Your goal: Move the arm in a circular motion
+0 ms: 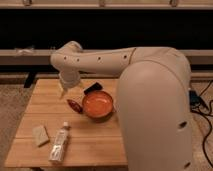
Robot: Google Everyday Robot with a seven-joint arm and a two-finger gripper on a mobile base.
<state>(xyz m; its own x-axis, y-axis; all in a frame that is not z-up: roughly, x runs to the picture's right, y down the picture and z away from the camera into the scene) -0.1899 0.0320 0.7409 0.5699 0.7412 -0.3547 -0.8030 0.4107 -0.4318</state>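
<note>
The arm [150, 95] is cream-beige and very large, and it fills the right half of the camera view. It reaches left across the wooden table [35, 107] to a rounded elbow [70, 54]. From there a short segment drops toward the table's back left. The gripper [65, 90] is at that lower end, well above the table top, left of the orange bowl [97, 105] and behind a red packet [75, 106].
A small dark object [92, 88] lies behind the bowl. A clear bottle [59, 145] and a tan block [41, 134] lie at the table's front left. A dark shelf rail [30, 55] runs behind. Cables [201, 102] lie on the floor at the right.
</note>
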